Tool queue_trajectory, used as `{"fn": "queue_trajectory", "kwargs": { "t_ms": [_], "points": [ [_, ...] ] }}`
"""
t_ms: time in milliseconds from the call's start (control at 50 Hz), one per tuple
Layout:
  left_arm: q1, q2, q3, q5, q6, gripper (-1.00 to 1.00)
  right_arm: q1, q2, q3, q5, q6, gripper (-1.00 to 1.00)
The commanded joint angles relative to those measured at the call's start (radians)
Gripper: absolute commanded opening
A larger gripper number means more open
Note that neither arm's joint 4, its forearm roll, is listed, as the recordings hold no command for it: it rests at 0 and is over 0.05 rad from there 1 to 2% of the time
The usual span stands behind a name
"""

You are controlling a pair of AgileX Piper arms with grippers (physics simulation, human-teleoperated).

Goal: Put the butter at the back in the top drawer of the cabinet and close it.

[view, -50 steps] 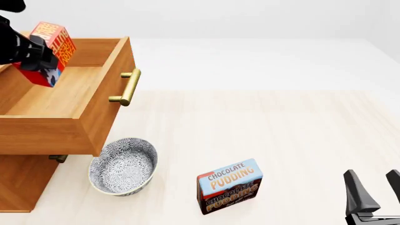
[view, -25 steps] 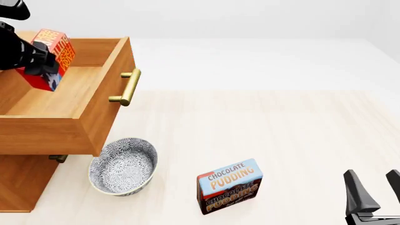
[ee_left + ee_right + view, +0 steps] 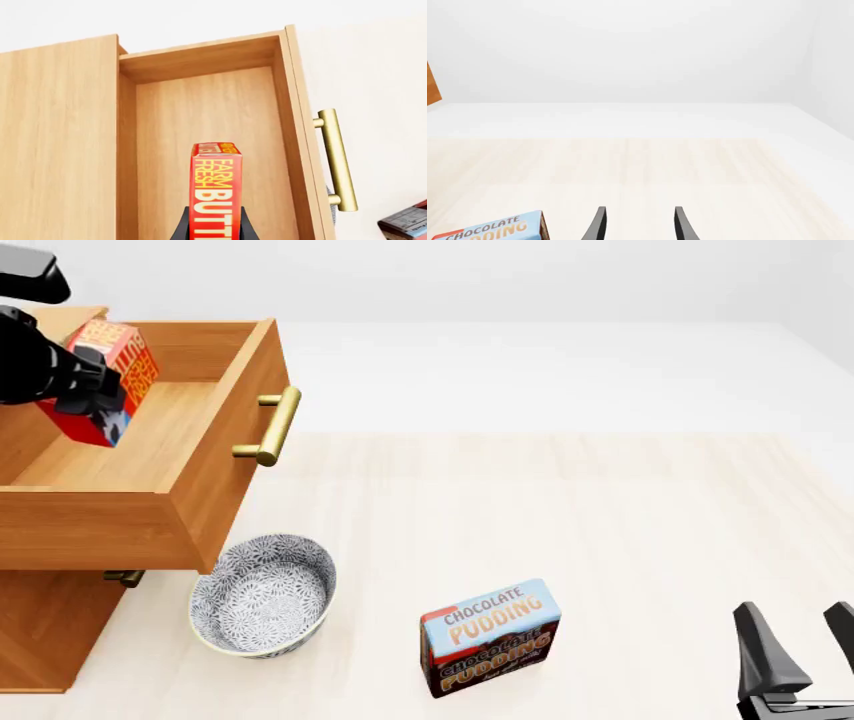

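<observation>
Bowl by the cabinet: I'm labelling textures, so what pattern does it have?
The bowl has a grey-and-white floral pattern, clearest in the front view.

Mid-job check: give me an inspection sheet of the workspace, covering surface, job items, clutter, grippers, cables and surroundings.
Surface: light wood table, no spills seen.
Butter: butter held tilted over the open drawer, not yet set down.
Top drawer: top drawer pulled out, nothing seen lying inside it in the left wrist view.
Cabinet: cabinet stands at the table's left edge.
Clutter: patterned bowl beside the cabinet; chocolate pudding box upright to its right.
Left gripper: left gripper shut on the butter.
Right gripper: right gripper open, holding nothing, near the pudding box.
Cables: nothing seen.
Surroundings: plain white background.
</observation>
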Motion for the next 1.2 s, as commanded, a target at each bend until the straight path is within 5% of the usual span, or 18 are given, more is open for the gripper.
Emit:
{"fn": "queue_trajectory", "kwargs": {
  "t_ms": [20, 1200],
  "points": [
    [0.015, -0.009, 0.013, -0.02, 0.022, -1.0, 0.0, 0.0, 0.0, 0.0, 0.0, 1.0],
    [0.048, 0.009, 0.065, -0.068, 0.048, -1.0, 0.0, 0.0, 0.0, 0.0, 0.0, 1.0]
  ]
}}
